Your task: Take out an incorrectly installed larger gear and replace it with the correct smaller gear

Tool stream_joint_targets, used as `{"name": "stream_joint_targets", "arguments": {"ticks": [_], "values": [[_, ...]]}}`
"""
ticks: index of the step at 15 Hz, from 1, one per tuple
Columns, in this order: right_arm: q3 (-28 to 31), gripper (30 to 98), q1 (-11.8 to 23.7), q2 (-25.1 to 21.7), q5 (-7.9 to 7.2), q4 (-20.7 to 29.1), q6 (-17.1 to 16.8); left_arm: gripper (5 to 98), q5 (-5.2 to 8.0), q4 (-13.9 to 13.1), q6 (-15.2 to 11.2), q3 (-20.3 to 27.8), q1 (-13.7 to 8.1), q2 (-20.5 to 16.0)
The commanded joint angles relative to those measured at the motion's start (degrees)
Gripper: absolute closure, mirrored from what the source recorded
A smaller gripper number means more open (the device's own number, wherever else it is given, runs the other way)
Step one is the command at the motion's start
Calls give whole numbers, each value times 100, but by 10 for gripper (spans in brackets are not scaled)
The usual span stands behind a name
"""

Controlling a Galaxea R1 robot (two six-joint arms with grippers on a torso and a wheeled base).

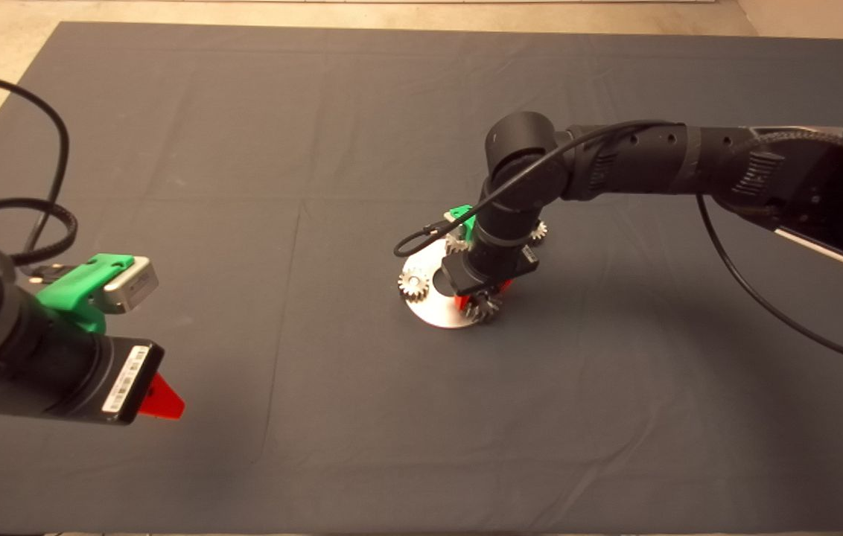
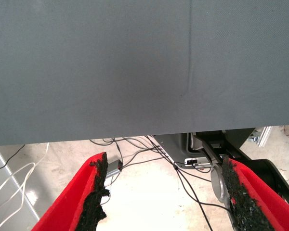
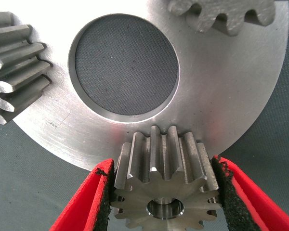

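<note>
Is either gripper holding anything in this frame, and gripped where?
The right gripper clamps a gear by opposite sides of its toothed rim, at the edge of the round metal plate. The left gripper is open, holding nothing.

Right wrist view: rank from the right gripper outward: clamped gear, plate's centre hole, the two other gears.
1. The gear between the pads of the right gripper, at the edge of the metal plate.
2. The plate's centre hole, just beyond that gear.
3. The other two gears, one on each side beyond the hole; too close to rank.
</note>
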Motion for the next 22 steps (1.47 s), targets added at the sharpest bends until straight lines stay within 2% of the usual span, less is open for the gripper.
{"name": "stream_joint_targets", "arguments": {"ticks": [1,10,12,15,18,22], "values": [[-31,784,110,32,-772,-174,-31,444,760,-48,-28,21,-93,-17],[-50,816,189,102,-772,-138,-31,444,760,-48,-28,30,-93,-9],[-6,816,390,102,-772,-103,-23,444,760,-48,-28,4,-93,-9],[11,825,747,85,-772,237,12,444,760,-4,-19,-23,-84,-69],[20,827,1200,85,-772,476,47,444,760,-13,-2,-92,-84,-309],[29,827,1375,85,-772,609,56,444,760,-31,227,-84,-84,-386]]}}
